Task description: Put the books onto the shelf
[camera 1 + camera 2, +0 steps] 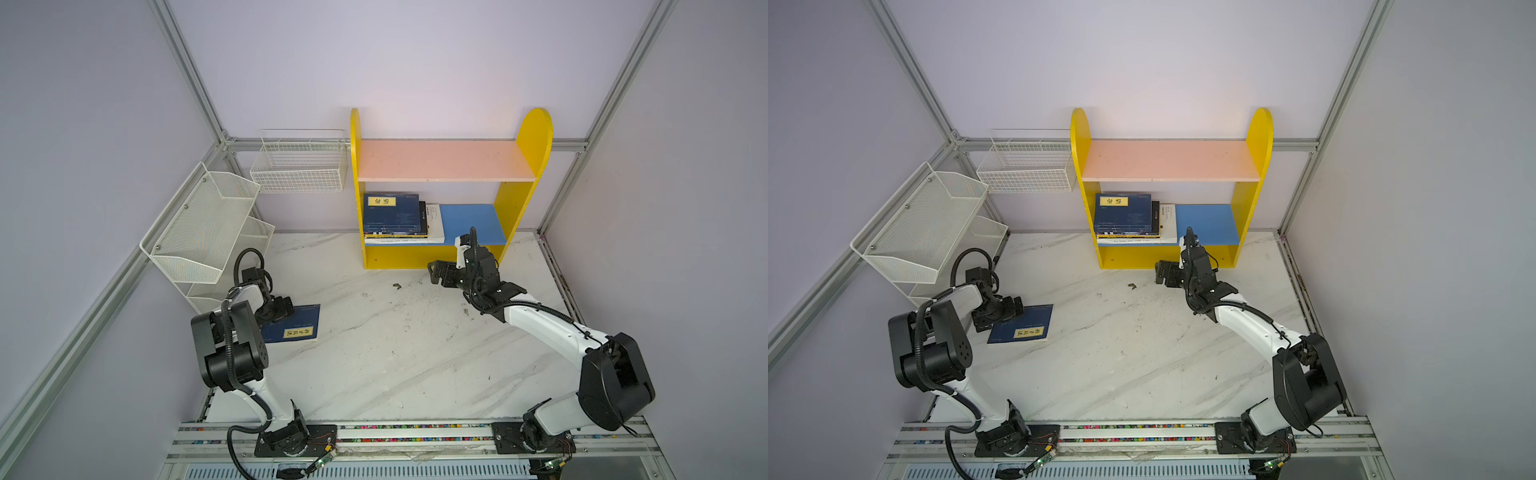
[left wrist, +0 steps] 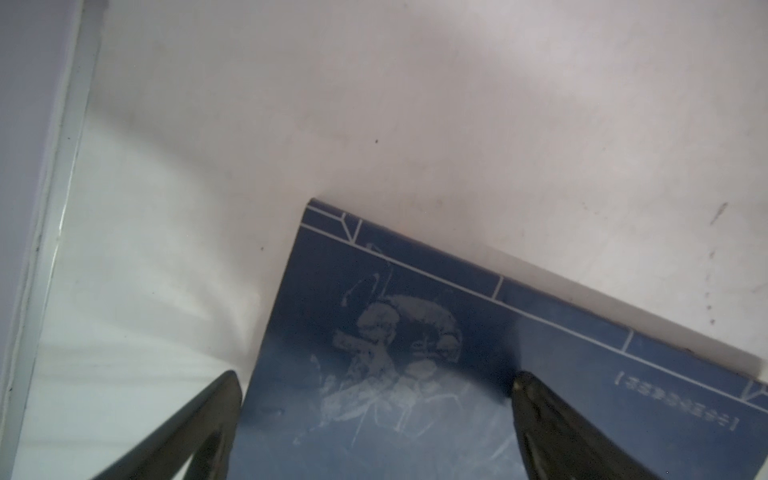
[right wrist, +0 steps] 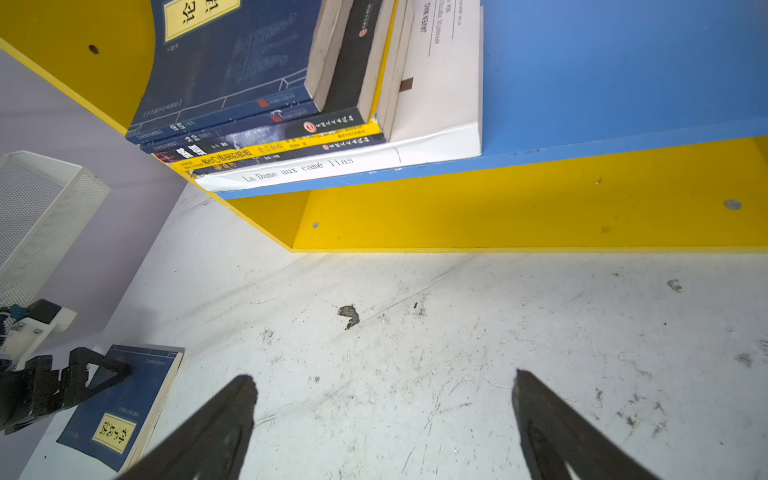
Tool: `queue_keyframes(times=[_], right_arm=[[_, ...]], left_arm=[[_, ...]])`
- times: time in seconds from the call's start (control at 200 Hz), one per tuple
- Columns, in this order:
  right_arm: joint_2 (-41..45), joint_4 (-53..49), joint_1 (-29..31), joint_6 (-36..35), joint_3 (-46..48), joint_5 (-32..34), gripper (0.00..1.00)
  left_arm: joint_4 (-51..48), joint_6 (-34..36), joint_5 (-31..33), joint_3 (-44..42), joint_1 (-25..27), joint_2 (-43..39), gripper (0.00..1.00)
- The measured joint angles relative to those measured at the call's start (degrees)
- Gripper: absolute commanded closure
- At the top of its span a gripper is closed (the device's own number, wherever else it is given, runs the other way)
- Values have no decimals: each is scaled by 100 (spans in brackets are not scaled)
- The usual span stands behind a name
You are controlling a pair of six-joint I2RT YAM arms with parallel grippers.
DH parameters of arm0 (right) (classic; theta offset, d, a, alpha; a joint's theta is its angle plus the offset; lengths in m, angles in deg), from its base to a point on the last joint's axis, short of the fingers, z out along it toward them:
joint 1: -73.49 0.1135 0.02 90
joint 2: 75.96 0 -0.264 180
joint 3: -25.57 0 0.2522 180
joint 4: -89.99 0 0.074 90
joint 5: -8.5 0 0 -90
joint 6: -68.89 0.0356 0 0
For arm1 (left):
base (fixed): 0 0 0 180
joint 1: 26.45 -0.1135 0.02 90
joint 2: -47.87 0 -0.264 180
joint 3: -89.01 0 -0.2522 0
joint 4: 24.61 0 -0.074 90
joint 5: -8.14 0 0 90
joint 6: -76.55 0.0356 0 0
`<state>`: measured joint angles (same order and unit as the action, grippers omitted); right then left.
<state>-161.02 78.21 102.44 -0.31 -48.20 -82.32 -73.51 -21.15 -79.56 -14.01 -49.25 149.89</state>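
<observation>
One navy book [image 1: 297, 326] with a yellow title label lies flat on the table at the left, seen in both top views [image 1: 1023, 326]. My left gripper [image 2: 376, 380] hovers low over its corner, open. One finger is over the cover [image 2: 415, 353] and the other is past the book's edge. The yellow shelf [image 1: 523, 195] stands at the back. A flat stack of books [image 1: 392, 216] lies on the left of its blue lower board [image 1: 473, 224]. The pink upper board [image 1: 440, 160] is bare. My right gripper [image 3: 384, 380] is open over bare table in front of the shelf [image 3: 498, 216].
A white mesh tiered rack [image 1: 203, 232] stands at the left wall, close behind my left arm. A white wire basket [image 1: 299, 166] hangs beside the shelf. A small dark scrap [image 1: 397, 286] lies on the marble table. Aluminium posts frame the walls.
</observation>
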Motion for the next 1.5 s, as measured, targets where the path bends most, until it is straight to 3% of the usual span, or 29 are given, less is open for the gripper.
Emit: queue_keyframes(times=[0.345,0.59,0.78,1.03,1.18,1.315,1.5], right_arm=[[0,-7,0,-48,0,2,3],[0,15,0,-48,2,-7,3],[-4,166,0,61,59,-136,3],[-243,389,9,407,129,-363,3],[-579,428,37,614,133,-496,3],[-975,420,48,741,131,-577,3],[-1587,153,48,798,-37,-693,3]], left_arm=[[-140,120,-531,57,-66,42,0],[-232,-369,-1165,-42,227,-184,0],[-251,-1027,-1097,-166,1152,-223,0],[-28,-1906,-942,256,3351,136,0],[341,-2463,-1078,623,4319,439,0],[487,-2782,-1217,645,4763,450,0],[444,-2717,-1075,654,4717,426,0]])
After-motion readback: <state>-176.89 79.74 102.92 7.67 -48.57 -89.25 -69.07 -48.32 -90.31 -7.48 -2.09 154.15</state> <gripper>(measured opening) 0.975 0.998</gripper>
